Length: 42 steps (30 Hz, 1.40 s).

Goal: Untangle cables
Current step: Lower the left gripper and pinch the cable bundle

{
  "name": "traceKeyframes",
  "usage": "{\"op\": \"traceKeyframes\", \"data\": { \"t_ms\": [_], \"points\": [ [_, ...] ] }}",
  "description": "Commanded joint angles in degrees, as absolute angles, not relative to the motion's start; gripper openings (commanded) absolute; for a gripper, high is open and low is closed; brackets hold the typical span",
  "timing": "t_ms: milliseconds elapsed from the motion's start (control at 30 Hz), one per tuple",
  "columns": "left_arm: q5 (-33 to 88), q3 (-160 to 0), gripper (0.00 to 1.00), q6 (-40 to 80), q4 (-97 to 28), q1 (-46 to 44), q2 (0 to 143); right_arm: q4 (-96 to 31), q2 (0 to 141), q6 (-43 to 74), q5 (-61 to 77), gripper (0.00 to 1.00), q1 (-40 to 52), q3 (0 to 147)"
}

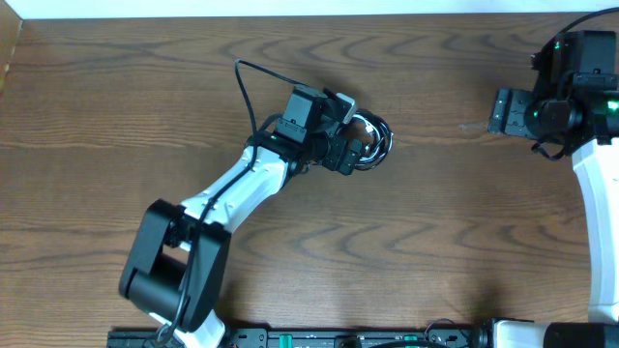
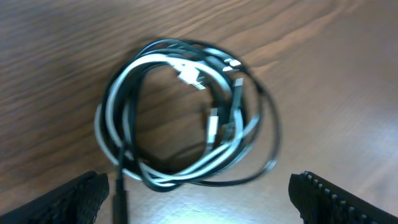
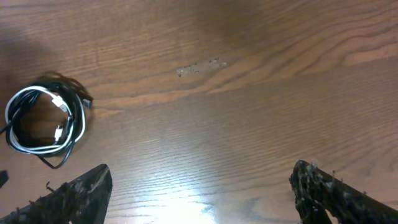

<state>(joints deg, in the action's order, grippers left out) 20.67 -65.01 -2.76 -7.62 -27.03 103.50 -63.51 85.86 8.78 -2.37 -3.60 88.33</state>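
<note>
While cables (image 2: 225, 127) lie in one tangled coil mid-counter (image 1: 435, 213), none separated, left hand (image 2: 199, 196) hangs just above them, fingers apart and empty; right hand (image 3: 199, 194), likewise apart and empty, well aside.

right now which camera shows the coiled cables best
The left wrist view: the cables show large in mid-frame, with black and white cords and small plug ends distinct, though slightly blurred. The right wrist view shows the cables small at its left edge. Overhead, the left gripper covers much of them.
</note>
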Motion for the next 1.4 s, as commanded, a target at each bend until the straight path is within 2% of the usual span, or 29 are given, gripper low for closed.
{"op": "traceKeyframes", "data": {
  "t_ms": [0, 267, 667, 1367],
  "points": [
    [17.3, -66.2, 0.98, -3.4, -6.0, -27.0, 105.1, -63.2, 86.3, 9.6, -2.3, 0.89, -4.3, 88.3],
    [16.8, -66.2, 0.98, -3.4, -3.4, -28.9, 108.5, -63.0, 86.3, 8.7, 1.6, 0.91, -4.5, 88.3],
    [5.1, -66.2, 0.98, -3.3, -2.2, -31.1, 111.2, -63.3, 86.3, 7.2, 2.8, 0.92, -4.4, 88.3],
    [4.8, -66.2, 0.98, -1.4, -2.0, -31.1, 114.6, -63.9, 86.3, 7.2, 2.8, 0.91, -4.4, 88.3]
  ]
}}
